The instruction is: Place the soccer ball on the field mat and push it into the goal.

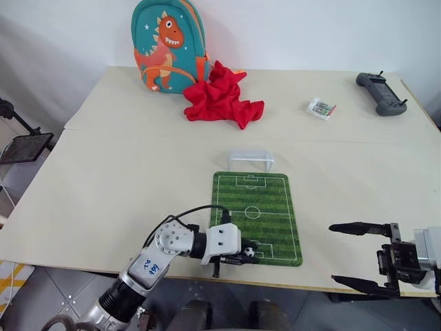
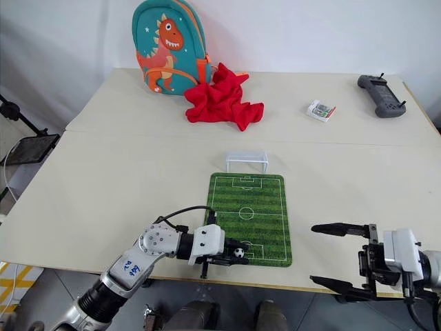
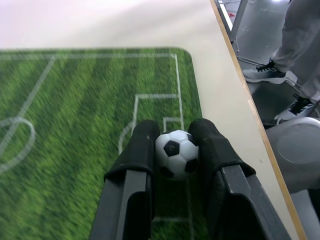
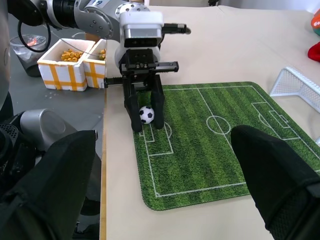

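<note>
The soccer ball, white with black patches, sits between the two black fingers of my left gripper, which is slightly open and opening. Both fingers are close to its sides. The ball is low over the near end of the green field mat, at the small box lines by the table's front edge; whether it touches the mat I cannot tell. The translucent goal stands upright just past the mat's far end. My right gripper is wide open to the right of the mat, near the front edge, holding nothing.
A dinosaur backpack and a red cloth lie at the back of the table. A small packet and a grey controller lie at the back right. A person's legs stand beside the table.
</note>
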Available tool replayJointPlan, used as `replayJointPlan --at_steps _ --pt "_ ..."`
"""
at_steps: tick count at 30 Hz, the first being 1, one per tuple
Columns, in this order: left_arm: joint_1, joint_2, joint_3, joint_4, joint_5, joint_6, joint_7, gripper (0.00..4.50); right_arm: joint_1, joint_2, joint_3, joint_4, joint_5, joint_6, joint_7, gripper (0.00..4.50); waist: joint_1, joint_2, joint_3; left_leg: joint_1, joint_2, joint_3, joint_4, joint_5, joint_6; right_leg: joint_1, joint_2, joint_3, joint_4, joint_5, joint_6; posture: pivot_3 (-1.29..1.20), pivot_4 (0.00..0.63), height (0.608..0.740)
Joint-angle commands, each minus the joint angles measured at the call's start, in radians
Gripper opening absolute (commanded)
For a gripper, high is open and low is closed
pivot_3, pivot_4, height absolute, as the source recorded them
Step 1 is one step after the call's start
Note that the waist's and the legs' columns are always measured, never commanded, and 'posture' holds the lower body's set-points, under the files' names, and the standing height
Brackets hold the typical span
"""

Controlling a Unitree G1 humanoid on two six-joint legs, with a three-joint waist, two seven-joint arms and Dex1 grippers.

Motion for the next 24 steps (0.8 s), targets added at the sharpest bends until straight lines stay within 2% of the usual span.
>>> replayJointPlan --at_steps 1,4,19,22,24 --pt "0.007 -0.005 -0.001 -0.022 0.0 -0.014 0.001 2.15 -0.01 0.011 -0.025 -0.04 0.007 0.016 -0.002 4.5 0.0 0.0 0.0 0.0 0.0 0.0 0.0 0.0 0.0 0.0 0.0 0.0 0.0 0.0 0.0 0.0 0.15 0.74" --pt "0.006 -0.011 -0.003 -0.018 0.004 -0.035 0.003 3.03 -0.014 0.013 -0.027 -0.049 0.007 0.029 -0.005 4.5 0.0 0.0 0.0 0.0 0.0 0.0 0.0 0.0 0.0 0.0 0.0 0.0 0.0 0.0 0.0 0.0 0.15 0.74" --pt "0.01 -0.017 0.021 -0.031 -0.011 -0.077 0.017 3.03 -0.044 0.023 -0.041 -0.001 -0.025 0.048 -0.006 4.5 0.0 0.0 0.0 0.0 0.0 0.0 0.0 0.0 0.0 0.0 0.0 -0.001 0.001 0.0 0.0 0.0 0.15 0.74" --pt "0.017 -0.008 0.044 -0.056 -0.052 -0.075 -0.006 3.03 -0.048 0.024 -0.048 0.024 -0.036 0.037 0.0 4.5 0.0 0.0 0.0 0.0 0.0 0.0 0.0 0.0 0.0 0.0 0.0 -0.001 0.001 0.0 0.0 0.0 0.15 0.74" --pt "0.037 0.018 0.126 -0.092 -0.136 -0.076 -0.034 3.03 -0.077 0.042 -0.082 0.057 -0.036 0.016 -0.032 4.5 -0.003 0.0 0.0 0.0 0.0 0.0 0.0 0.0 0.0 -0.001 0.0 -0.001 0.002 0.0 0.0 0.0 0.15 0.74"
